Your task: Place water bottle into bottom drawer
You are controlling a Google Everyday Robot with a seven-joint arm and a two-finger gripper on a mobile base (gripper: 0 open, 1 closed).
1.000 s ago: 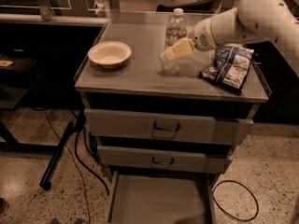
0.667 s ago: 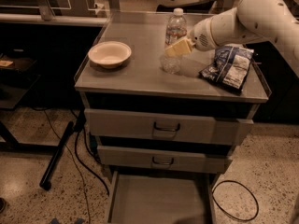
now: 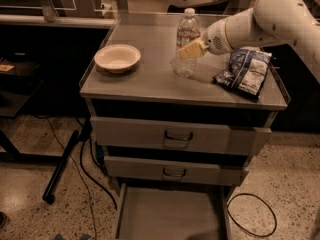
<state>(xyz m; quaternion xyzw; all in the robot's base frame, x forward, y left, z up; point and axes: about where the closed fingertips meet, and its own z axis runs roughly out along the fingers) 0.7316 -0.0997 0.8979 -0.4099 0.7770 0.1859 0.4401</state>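
Note:
The water bottle (image 3: pixel 187 44), clear with a white cap, stands upright on the grey cabinet top (image 3: pixel 150 81), right of centre. My gripper (image 3: pixel 190 49) reaches in from the right on the white arm (image 3: pixel 260 19) and sits against the bottle's middle, its tan tip overlapping the front of the bottle. The bottom drawer (image 3: pixel 170 214) is pulled out below the cabinet, and its flat floor shows nothing on it.
A cream bowl (image 3: pixel 117 57) sits on the left of the top, and a blue-and-white snack bag (image 3: pixel 243 71) lies on the right. The two upper drawers (image 3: pixel 175 136) are shut. Cables (image 3: pixel 252 214) and a black bar (image 3: pixel 60 166) lie on the speckled floor.

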